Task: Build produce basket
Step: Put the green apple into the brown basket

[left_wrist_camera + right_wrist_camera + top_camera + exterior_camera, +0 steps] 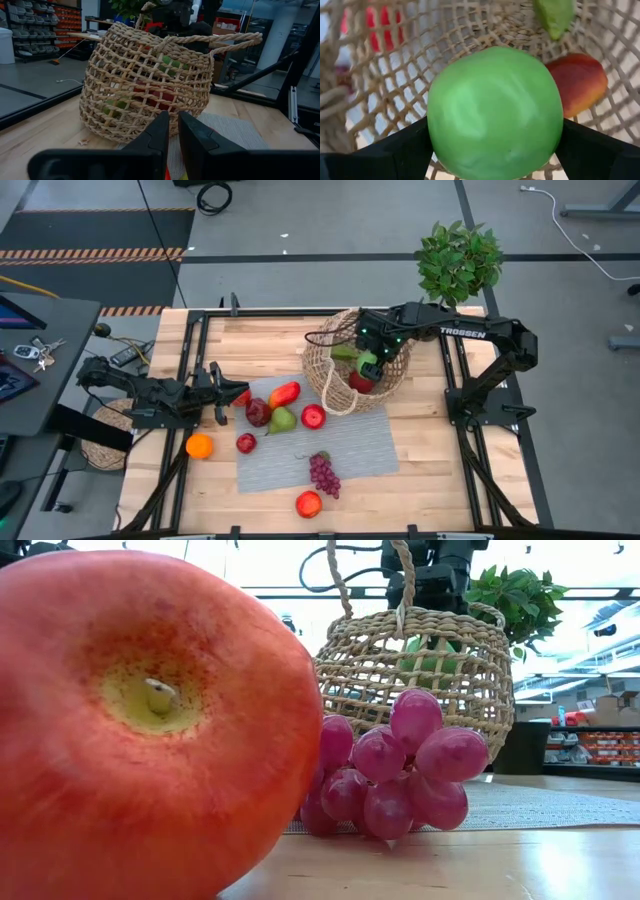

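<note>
Several pcs of produce are left on the table (430, 470), so the job is judged well short of done. Nearest the lower edge of the high view, a red-orange apple (308, 503) and purple grapes (323, 472) are seen. Farther up, on the grey mat (360, 445), a small red fruit (246, 443), green pear (282, 420), red apple (313, 416), dark red fruit (258, 412) and a red-orange pepper (285, 393) are laid; an orange (199, 445) sits off the mat at left. The left hand (218, 393) is held well above the table at mid-left, just beside that cluster, fingers (152, 137) pressed nearly together, nothing seen pinched. Farthest, upper centre, the basket (325, 375) stands upright by the mat; at least a red-orange fruit (580, 82) and a green pc (554, 17) are already inside. The right hand (368, 365) is reached into it, a round green fruit (495, 112) pinched betw. its fingers, not yet released. Approx. nine pcs remain outside.
</note>
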Action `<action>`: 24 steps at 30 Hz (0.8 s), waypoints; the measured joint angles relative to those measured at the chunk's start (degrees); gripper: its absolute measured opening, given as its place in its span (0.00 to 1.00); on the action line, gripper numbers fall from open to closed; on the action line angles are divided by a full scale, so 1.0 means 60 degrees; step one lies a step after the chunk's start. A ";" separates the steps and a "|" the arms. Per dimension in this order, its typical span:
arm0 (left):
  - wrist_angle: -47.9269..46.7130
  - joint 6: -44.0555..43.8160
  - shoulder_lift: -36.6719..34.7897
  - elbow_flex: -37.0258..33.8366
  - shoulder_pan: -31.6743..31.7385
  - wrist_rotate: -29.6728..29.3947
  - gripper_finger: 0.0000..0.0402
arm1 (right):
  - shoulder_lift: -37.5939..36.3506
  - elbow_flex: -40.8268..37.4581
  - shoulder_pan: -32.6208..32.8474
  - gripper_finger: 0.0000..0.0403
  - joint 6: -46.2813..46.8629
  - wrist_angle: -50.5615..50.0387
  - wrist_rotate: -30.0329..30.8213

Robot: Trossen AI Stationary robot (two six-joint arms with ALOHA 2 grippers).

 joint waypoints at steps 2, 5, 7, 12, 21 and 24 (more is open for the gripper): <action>0.0002 -0.0001 -0.0001 0.0000 0.0001 0.0000 0.12 | 0.0000 0.0000 0.0000 0.91 0.0044 0.0001 0.0087; 0.0002 0.0000 0.0000 0.0000 -0.0002 0.0000 0.12 | 0.0000 0.0000 0.0004 0.91 -0.0009 0.0042 0.0191; 0.0001 -0.0002 0.0002 -0.0003 -0.0002 0.0000 0.12 | 0.0000 0.0000 0.0007 0.91 -0.0027 0.0106 0.0477; -0.0001 -0.0002 -0.0001 0.0000 -0.0002 -0.0003 0.12 | 0.0000 0.0000 0.0000 0.91 -0.0423 0.0258 0.0580; 0.0001 -0.0002 0.0000 0.0000 -0.0002 0.0000 0.12 | 0.0000 0.0000 0.0018 0.91 -0.0361 0.0632 0.1243; 0.0000 -0.0002 -0.0001 -0.0003 -0.0002 -0.0002 0.12 | 0.0000 0.0000 -0.0027 0.92 -0.0232 0.0732 0.1577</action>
